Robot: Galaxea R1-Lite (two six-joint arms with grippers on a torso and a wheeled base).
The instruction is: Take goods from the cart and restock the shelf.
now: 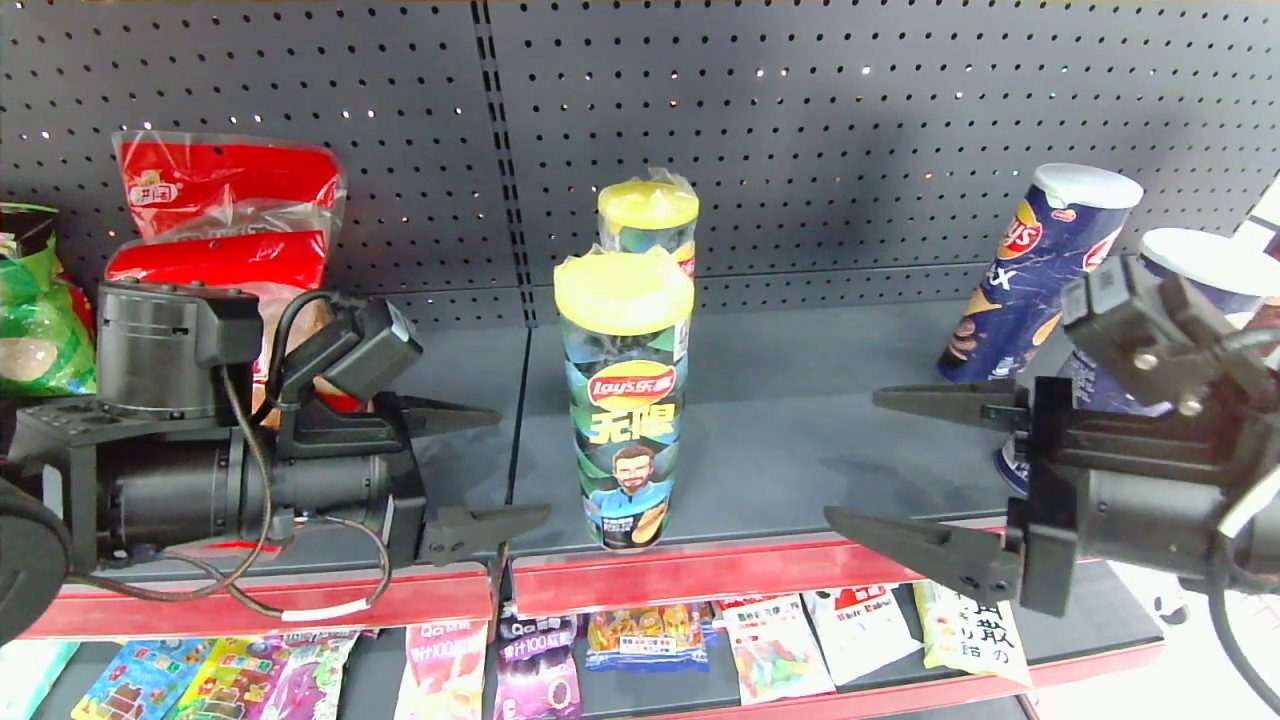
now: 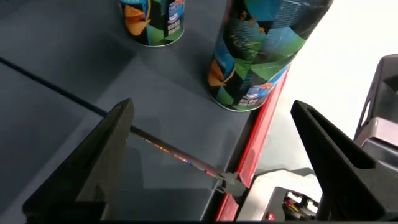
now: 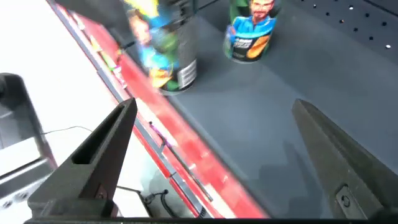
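Observation:
Two tall chip cans with yellow lids stand upright mid-shelf: the front can (image 1: 625, 400) near the red shelf edge (image 1: 700, 570), the rear can (image 1: 648, 225) right behind it. My left gripper (image 1: 522, 465) is open just left of the front can, apart from it, with nothing between its fingers. My right gripper (image 1: 850, 457) is open to the can's right, a wider gap away, also holding nothing. From the left wrist, the front can (image 2: 261, 50) and rear can (image 2: 152, 22) lie beyond the open left gripper (image 2: 211, 107). Past the open right gripper (image 3: 214, 102) stand both cans (image 3: 165, 56) (image 3: 252, 31).
Red snack bags (image 1: 225, 210) and a green bag (image 1: 35, 310) stand at the shelf's left behind my left arm. A blue chip can (image 1: 1040, 270) leans at the right, another (image 1: 1200, 265) behind my right arm. Bare shelf floor (image 1: 800, 430) lies between. Snack packs (image 1: 770, 645) fill the lower shelf.

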